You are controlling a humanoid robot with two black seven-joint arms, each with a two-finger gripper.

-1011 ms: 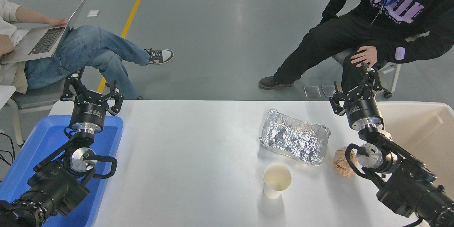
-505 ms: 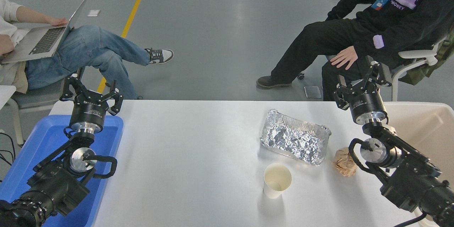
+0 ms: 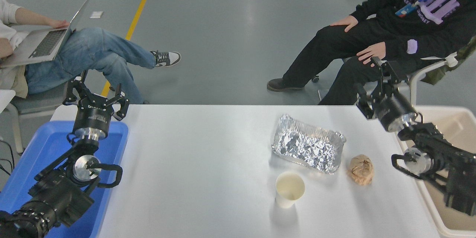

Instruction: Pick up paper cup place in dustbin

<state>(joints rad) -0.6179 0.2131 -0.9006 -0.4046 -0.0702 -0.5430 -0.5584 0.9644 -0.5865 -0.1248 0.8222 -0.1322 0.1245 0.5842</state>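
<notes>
You are viewing an indoor robotics lab or test hall, grey sealed floor [image 3: 230, 26] with yellow lane line [image 3: 139, 11], white table [image 3: 200, 163], seated person with laptop [image 3: 44, 39], lanyard-wearing observer [image 3: 409, 18].

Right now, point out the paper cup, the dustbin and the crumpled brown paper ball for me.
paper cup [image 3: 289, 187]: head view, inside of its open mouth.
dustbin [image 3: 429, 206]: head view, its near left rim.
crumpled brown paper ball [image 3: 360, 169]: head view, middle of the ball.

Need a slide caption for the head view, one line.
Paper cup upright on the table, untouched; right claw raised by the dustbin.
</notes>
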